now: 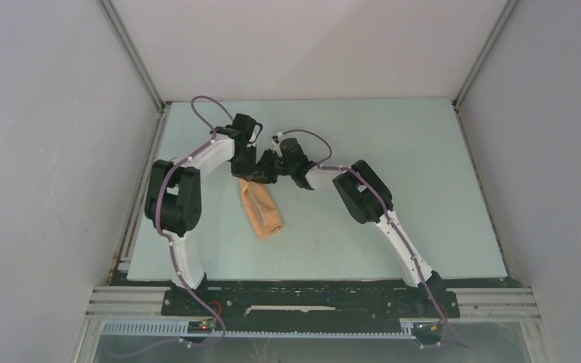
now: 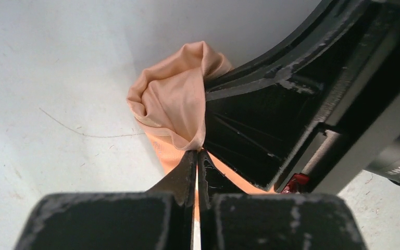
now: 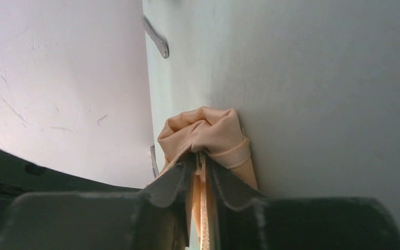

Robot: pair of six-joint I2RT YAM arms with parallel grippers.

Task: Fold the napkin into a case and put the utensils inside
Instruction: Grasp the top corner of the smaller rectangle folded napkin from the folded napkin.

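1. Tabletop (image 1: 393, 189): pale, flat surface, closed in by white walls (image 1: 45, 151) on three sides.
2. Case (image 1: 263, 213): peach cloth folded into a narrow oblong and laid on the tabletop a little left of centre. In the overhead view its long axis is set from 11 o'clock to 5 o'clock. The 5 o'clock end lies flat and free. The 11 o'clock end is gathered into a creased, puffed bunch.
3. Left arm (image 1: 197, 159): based at 7 o'clock and bent over the 11 o'clock end of the case.
4. Left jaws: clenched, with a fold of the case pinched between the tips.
5. Right arm (image 1: 363, 193): based at 5 o'clock and brought to the same end of the case, just beside the left arm's wrist.
6. Right jaws: drawn nearly together. The thin slit between them is filled with peach cloth, and the bunched end of the case is grasped at the tips.
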